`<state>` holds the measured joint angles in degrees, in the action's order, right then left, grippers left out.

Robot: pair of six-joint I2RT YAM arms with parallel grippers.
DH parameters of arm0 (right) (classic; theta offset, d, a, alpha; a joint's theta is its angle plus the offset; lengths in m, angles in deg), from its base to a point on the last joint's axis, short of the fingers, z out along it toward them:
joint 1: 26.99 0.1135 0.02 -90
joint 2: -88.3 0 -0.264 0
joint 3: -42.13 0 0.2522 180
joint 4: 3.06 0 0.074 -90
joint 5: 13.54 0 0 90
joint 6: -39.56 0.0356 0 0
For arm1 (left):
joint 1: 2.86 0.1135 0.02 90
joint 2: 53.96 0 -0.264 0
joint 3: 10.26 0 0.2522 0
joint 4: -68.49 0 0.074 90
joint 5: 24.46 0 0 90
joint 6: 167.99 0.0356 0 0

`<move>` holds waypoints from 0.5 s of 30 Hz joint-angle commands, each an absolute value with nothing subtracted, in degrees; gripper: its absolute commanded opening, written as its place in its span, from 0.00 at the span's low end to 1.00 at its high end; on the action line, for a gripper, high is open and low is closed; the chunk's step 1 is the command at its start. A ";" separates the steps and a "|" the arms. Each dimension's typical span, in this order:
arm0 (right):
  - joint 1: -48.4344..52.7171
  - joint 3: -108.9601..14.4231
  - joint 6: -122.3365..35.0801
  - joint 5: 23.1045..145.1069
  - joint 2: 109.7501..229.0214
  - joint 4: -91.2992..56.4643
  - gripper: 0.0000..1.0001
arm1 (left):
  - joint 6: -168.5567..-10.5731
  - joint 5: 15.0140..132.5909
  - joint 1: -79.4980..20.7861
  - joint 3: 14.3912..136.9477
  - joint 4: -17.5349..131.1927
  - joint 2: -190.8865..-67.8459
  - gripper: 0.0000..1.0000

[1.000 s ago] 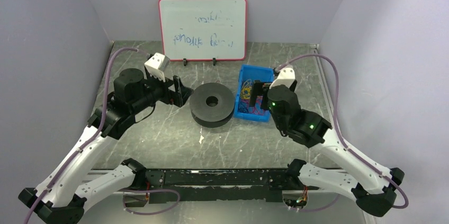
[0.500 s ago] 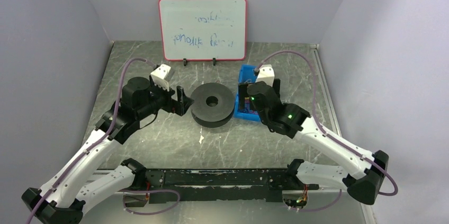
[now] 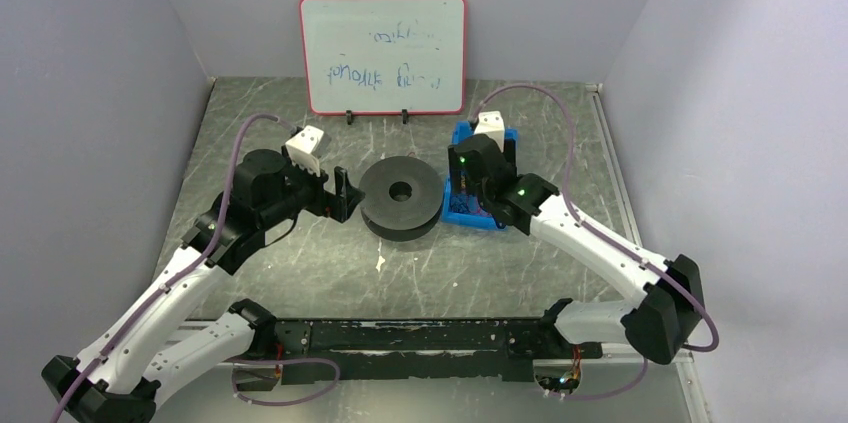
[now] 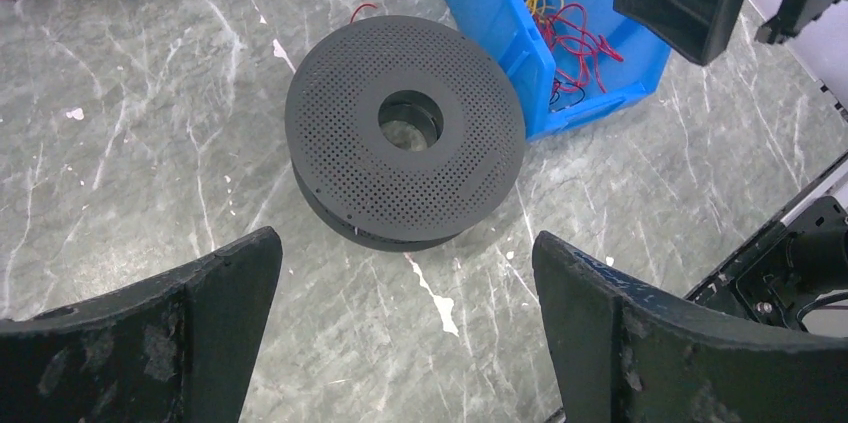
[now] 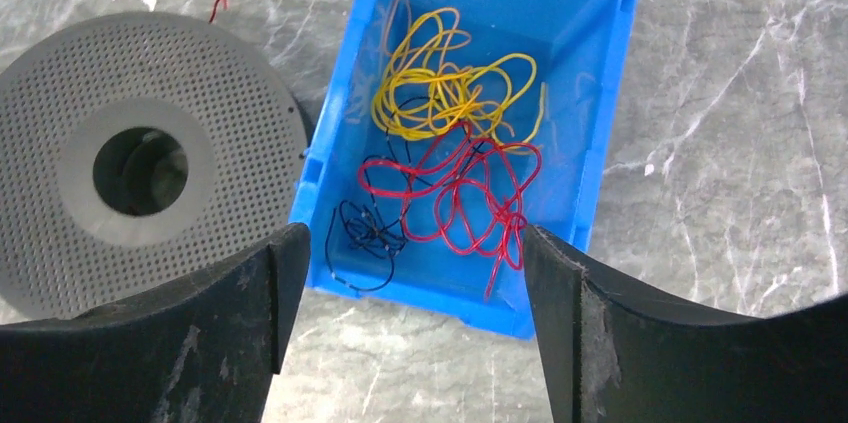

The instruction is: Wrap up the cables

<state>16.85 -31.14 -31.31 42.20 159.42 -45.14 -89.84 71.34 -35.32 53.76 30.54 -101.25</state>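
Note:
The thin red cable (image 5: 470,193) lies in loose loops inside a blue bin (image 5: 610,113), next to a yellow wire (image 5: 440,83) and a small black wire (image 5: 365,233). It also shows in the left wrist view (image 4: 575,28). My right gripper (image 5: 412,233) is open and empty, above the bin's near end (image 3: 470,217); it also shows in the top view (image 3: 466,183). A black perforated spool (image 3: 400,196) lies flat left of the bin. A short red wire end (image 5: 215,8) sticks out behind it. My left gripper (image 4: 405,238) is open and empty, just left of the spool (image 4: 405,128).
A whiteboard (image 3: 383,53) stands at the back of the marble table. Grey walls close in the left, right and back sides. The black base rail (image 3: 400,335) runs along the near edge.
My right arm has moved slightly left and down, lowering its gripper over the blue bin. My left gripper has moved slightly closer to the spool. The spool and bin have not moved.

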 commanded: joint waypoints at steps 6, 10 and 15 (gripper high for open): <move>9.65 -32.58 -29.66 47.82 163.34 -40.55 0.68 | -88.61 69.63 -35.63 53.52 31.44 -101.04 0.99; 7.78 -31.40 -27.06 48.99 164.81 -39.46 0.63 | -88.62 68.64 -35.58 53.58 31.19 -100.90 0.99; 6.08 -29.68 -25.30 52.36 166.65 -37.98 0.62 | -88.71 68.38 -35.63 53.61 30.93 -101.05 0.99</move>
